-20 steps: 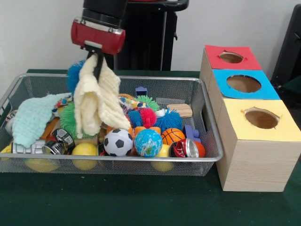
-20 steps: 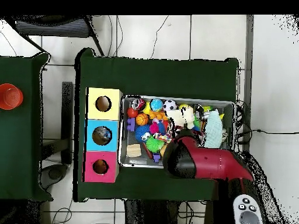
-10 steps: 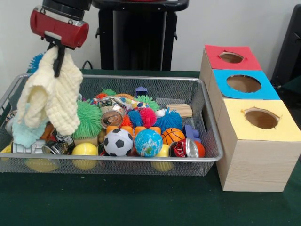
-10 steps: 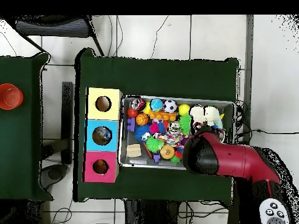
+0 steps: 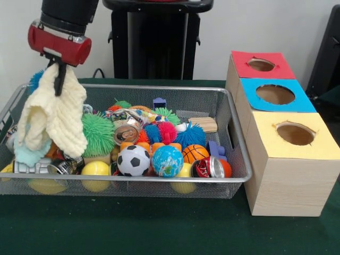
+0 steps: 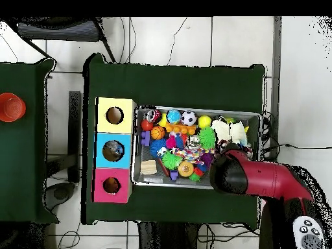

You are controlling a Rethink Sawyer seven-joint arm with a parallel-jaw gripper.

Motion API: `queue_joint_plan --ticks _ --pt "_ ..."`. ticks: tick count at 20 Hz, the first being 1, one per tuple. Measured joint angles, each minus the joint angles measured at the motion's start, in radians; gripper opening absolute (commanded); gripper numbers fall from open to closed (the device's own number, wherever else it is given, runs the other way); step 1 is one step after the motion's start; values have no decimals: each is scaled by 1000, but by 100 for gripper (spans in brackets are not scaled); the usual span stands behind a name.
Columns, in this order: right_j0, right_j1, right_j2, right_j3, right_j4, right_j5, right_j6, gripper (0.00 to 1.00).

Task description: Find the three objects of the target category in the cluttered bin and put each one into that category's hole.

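Place: a robot laboratory or test room, not a home.
Table: a table [image 5: 159,234] with dark green cloth stands on a pale tiled floor [image 6: 175,39].
Cables: thin black cables [image 6: 194,35] lie loose on the floor around the table.
Setup: a wire mesh bin [image 5: 234,159] of mixed toys, and at its right three wooden boxes [image 5: 287,180] with coloured tops and round holes, look like experiment material.
Walls: plain white wall [image 5: 265,26] on the far side.
Other furniture: a second green table [image 6: 19,162] beside, with a red round object [image 6: 10,107] on it.

A pale yellow cloth [image 5: 53,114] hangs limp and folded above the wire bin's [image 5: 175,183] left end.
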Motion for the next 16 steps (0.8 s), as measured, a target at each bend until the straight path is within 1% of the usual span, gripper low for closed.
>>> queue_joint_plan --ticks 5,6,7,13,16 --pt "-8 41 0 0 -3 0 0 0" --pt "-8 59 0 2 -9 0 0 0" --pt "-9 74 0 3 -17 0 0 100" --pt "-10 92 1 5 -27 0 0 100" --pt "-14 89 3 8 -27 0 0 100"
